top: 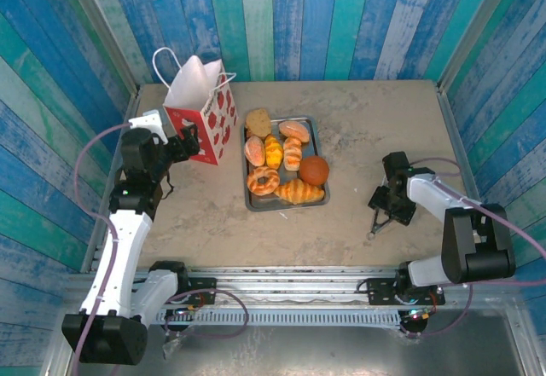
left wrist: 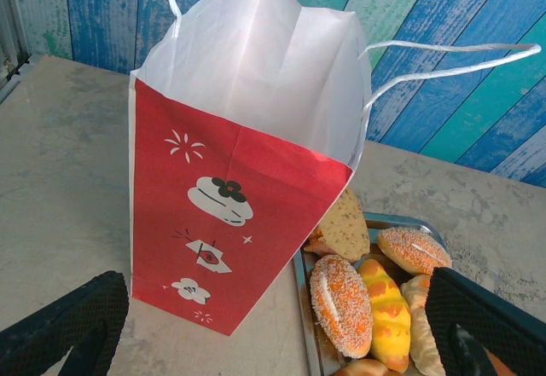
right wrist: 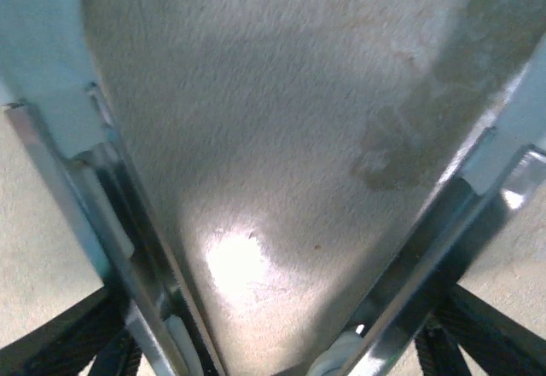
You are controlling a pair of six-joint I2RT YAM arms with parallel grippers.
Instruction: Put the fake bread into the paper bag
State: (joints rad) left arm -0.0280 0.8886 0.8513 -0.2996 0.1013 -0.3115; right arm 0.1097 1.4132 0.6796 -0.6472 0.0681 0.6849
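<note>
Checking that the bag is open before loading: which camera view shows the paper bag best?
The left wrist view: the paper bag is large and close, with its open mouth, white inside, red printed front and cord handles all clear. The top external view shows it small, standing just left of the tray.

Bright, even light; right wrist view blurred, perhaps glare-spotted.

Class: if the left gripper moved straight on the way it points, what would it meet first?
The bag: the left gripper points at its red lower face, jaws open. From above it looks close to the bag, perhaps touching; depth is unclear.
</note>
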